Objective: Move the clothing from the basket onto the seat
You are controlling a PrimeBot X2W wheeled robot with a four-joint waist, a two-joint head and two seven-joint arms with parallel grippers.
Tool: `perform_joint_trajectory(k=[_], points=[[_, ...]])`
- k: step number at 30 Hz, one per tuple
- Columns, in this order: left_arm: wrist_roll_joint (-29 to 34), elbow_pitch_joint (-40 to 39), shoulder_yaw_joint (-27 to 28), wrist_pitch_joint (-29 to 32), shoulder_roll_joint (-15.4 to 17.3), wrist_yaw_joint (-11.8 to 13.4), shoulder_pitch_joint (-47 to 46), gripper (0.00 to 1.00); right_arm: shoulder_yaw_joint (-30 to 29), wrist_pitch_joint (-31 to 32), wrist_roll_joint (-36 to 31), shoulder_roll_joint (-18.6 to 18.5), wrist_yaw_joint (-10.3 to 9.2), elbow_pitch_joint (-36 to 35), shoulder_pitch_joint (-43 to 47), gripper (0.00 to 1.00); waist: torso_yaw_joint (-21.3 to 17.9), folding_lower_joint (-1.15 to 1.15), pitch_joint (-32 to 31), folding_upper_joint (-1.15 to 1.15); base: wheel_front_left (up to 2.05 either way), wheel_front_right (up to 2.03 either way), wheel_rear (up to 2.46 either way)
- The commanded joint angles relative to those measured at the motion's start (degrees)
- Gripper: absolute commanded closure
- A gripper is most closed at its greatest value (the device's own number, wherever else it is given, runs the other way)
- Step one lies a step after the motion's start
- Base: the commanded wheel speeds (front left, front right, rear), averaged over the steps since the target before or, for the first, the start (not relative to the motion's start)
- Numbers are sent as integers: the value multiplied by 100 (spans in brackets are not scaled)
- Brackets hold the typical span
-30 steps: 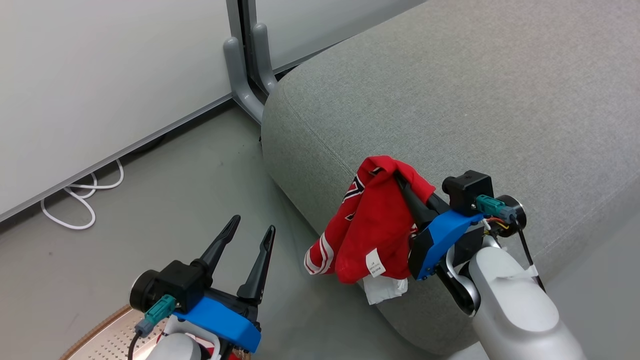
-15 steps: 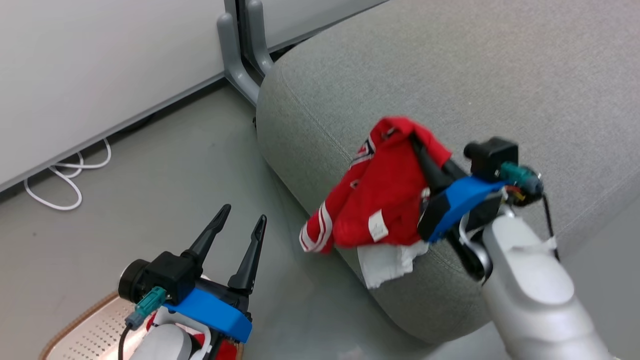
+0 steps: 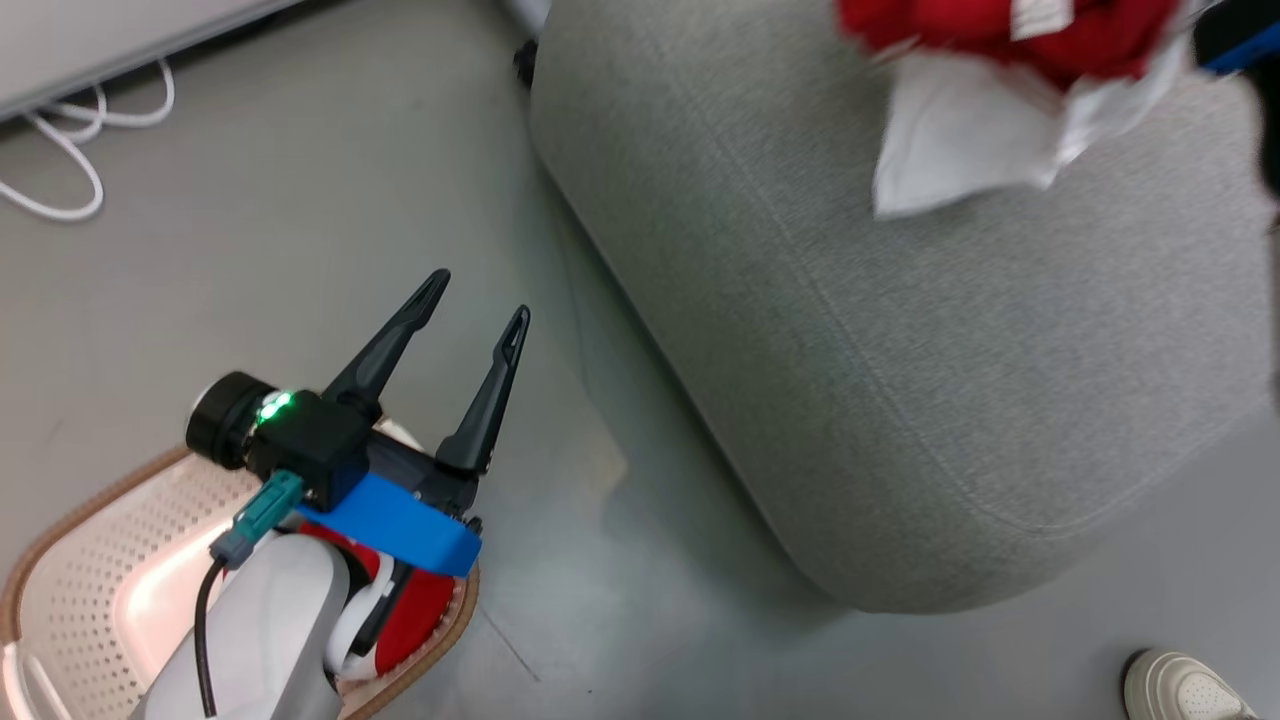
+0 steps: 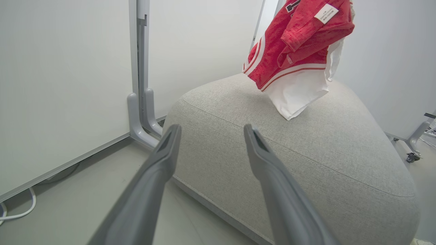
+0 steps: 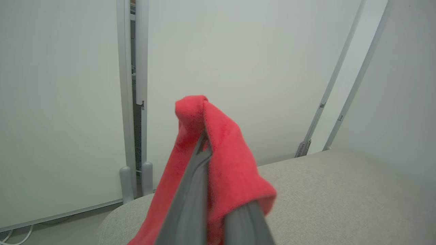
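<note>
A red and white piece of clothing (image 3: 1000, 40) hangs above the grey seat (image 3: 900, 350), its white panel dangling clear of the cushion. My right gripper (image 5: 203, 139) is shut on its red cloth, which drapes over both fingers. From the left wrist view the same clothing (image 4: 296, 41) hangs over the seat (image 4: 323, 153). Beside the seat's near corner, my left gripper (image 3: 480, 295) stands open and empty above the floor. Under the left forearm sits the cream basket (image 3: 90, 500), and a second red garment (image 3: 420, 610) lies in it, partly hidden by the arm.
A white cable (image 3: 50, 170) lies coiled on the floor by the wall panels. A grey panel foot (image 4: 139, 119) stands beside the seat's far corner. A person's pale shoe (image 3: 1185, 685) is at the lower right.
The head camera has tilted down, bringing more of the basket into view. My right gripper has carried the clothing up and further over the seat. The left gripper stays open.
</note>
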Motion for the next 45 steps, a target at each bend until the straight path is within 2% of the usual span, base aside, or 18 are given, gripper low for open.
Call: perform_joint_trajectory(k=[1,5,7,13,21,22,23,24,25,38,45], points=[[62,-102,-32,30,60,-14,-146,0,-161,27,-55,-125,1,44,-230,100,292,-1,463,0,0,0,0],[142,-384,-87,123,150,-14,-389,0,-696,4,-178,-524,1,135,-558,100,521,-1,903,0,0,0,0],[179,-507,-131,172,184,-14,-514,0,-907,-67,-216,-584,2,206,-573,100,646,-1,1117,0,0,0,0],[264,-750,-255,270,260,-14,-861,0,-1369,-410,-203,-495,1,646,-226,100,888,-1,1609,0,0,0,0],[253,-682,-341,214,271,-15,-1001,0,-1442,-776,-388,-349,1,1298,10,100,976,-1,1764,0,0,0,0],[242,-670,-343,194,261,-14,-985,0,-1451,-804,-408,-328,1,1350,11,87,980,-1,1741,0,0,0,0],[235,-653,-340,181,254,-6,-970,0,-1456,-822,-430,-330,1,1402,-6,67,984,-1,1722,0,0,0,0],[224,-625,-335,175,254,9,-956,0,-1457,-846,-436,-326,1,1456,-14,51,983,-1,1702,0,0,0,0],[208,-606,-322,156,256,23,-939,0,-1455,-854,-455,-321,1,1505,-17,0,982,-1,1678,0,0,0,0],[95,-407,-327,29,215,83,-742,0,-1380,-940,-525,-381,1,1883,67,0,983,-1,1326,0,0,0,0],[-7,-259,-272,-71,107,125,-621,0,-1278,-954,-390,-287,1,1806,280,0,1037,-1,988,0,0,0,0]])
